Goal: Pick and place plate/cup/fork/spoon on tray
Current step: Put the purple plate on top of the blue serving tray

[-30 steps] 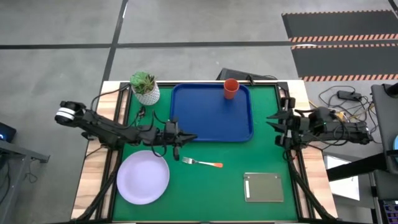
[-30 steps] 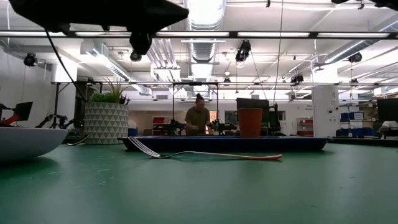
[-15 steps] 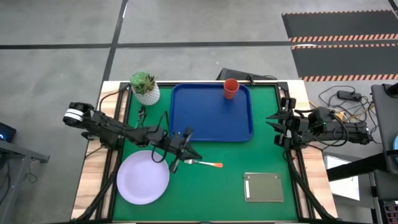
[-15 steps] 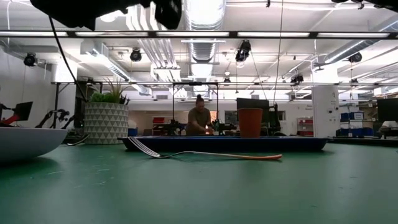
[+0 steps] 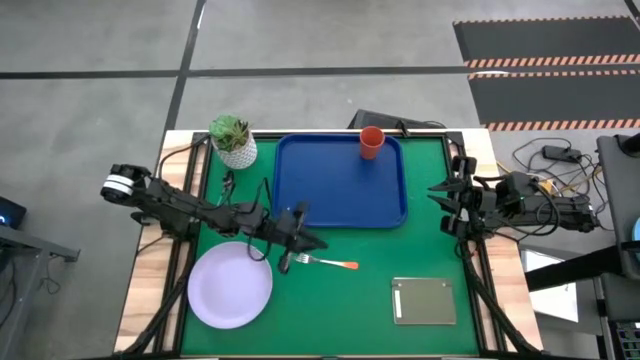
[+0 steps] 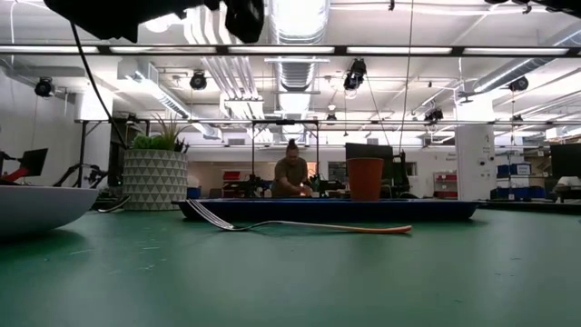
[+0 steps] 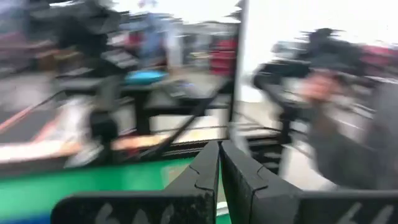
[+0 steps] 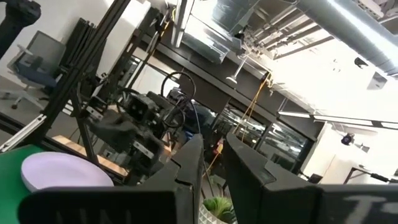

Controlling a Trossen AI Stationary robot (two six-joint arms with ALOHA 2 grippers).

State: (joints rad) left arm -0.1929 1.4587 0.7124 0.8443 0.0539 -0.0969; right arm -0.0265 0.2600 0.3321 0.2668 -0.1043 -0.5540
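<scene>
The fork (image 5: pixel 327 262) lies flat on the green table (image 5: pixel 430 250), just below the middle of the high view, under the blue tray (image 5: pixel 340 185). It looks thin, light and hard, and probably slippery. The orange handle seems the best place to pinch. The left gripper (image 5: pixel 300 240) hangs above its tines, fingers pressed together, holding nothing. The right gripper (image 5: pixel 441 208) waits at the right edge, a little open.

The left wrist view is smeared with motion blur, so the room beyond the left gripper (image 7: pixel 219 163) cannot be made out. In the low view, the plate (image 6: pixel 36 207) is cut by the left edge.
</scene>
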